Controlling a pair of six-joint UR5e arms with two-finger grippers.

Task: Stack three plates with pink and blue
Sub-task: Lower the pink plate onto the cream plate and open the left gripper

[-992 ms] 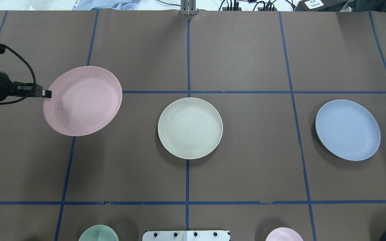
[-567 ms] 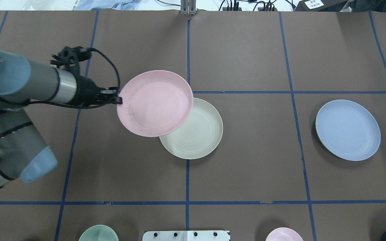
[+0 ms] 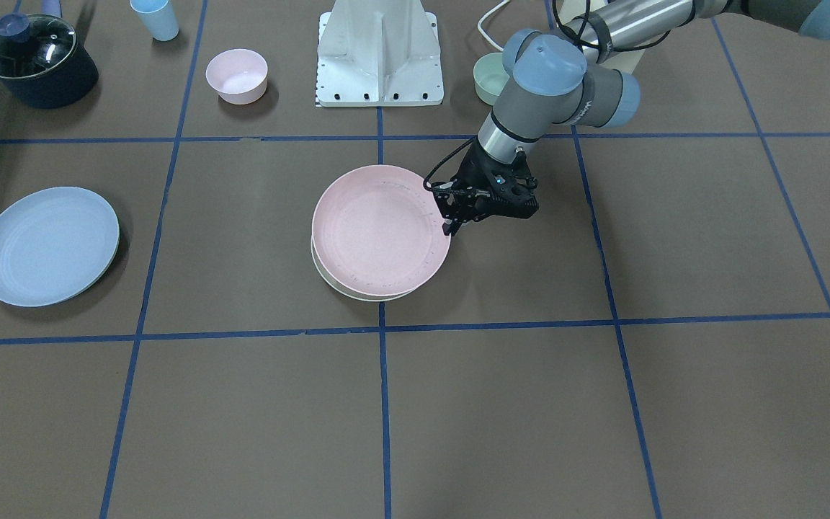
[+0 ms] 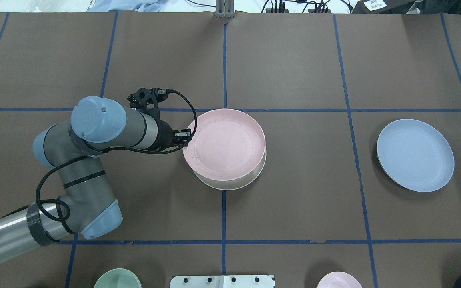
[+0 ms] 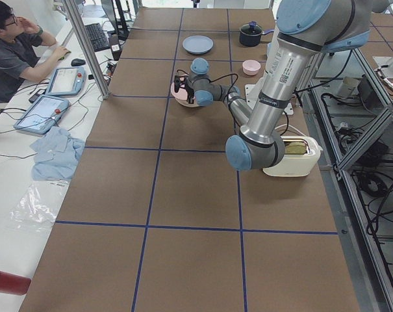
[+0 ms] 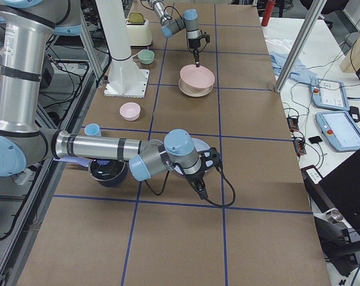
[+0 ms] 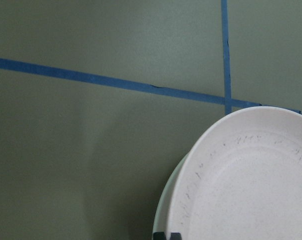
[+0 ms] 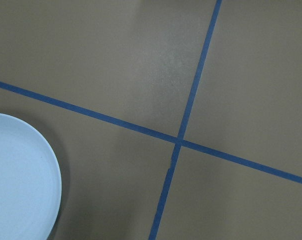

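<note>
— Which colours show?
— The pink plate (image 4: 228, 142) has dark specks at its rim; the cream plate (image 4: 230, 185) is off-white, the blue plate (image 4: 415, 155) pale blue.
— The table (image 4: 294, 200)?
— Brown, with blue tape lines (image 4: 223, 60).

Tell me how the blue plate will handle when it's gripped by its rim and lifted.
Probably stiff and light: the like-sized pink plate shows no sag held only at its rim by the left pincer. The blue plate looks matte, so likely not slippery. Shallow and flat-lying, a push should slide it, not tip it.

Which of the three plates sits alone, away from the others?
The light blue plate; the pink plate, held by the left pincer, sits over the cream plate.
</note>
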